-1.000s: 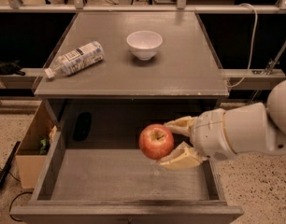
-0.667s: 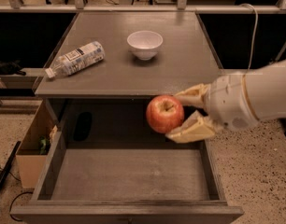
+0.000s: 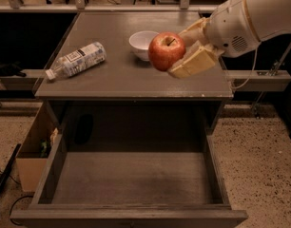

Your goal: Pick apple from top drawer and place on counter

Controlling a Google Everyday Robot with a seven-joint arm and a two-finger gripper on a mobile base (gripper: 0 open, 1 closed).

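Note:
My gripper (image 3: 179, 50) is shut on the red apple (image 3: 165, 50) and holds it in the air above the right half of the grey counter (image 3: 121, 72), just right of the white bowl. The apple's stem points up and back. One tan finger (image 3: 195, 62) lies under the apple, the other behind it. The top drawer (image 3: 131, 177) stands pulled out below the counter, with a dark object (image 3: 83, 128) at its back left.
A white bowl (image 3: 141, 43) stands on the counter behind the apple. A plastic bottle (image 3: 76, 59) lies on its side at the counter's left. A tan cardboard box (image 3: 33, 151) stands on the floor left of the drawer.
The gripper has lifted the apple from inside the drawer up to a spot above the counter.

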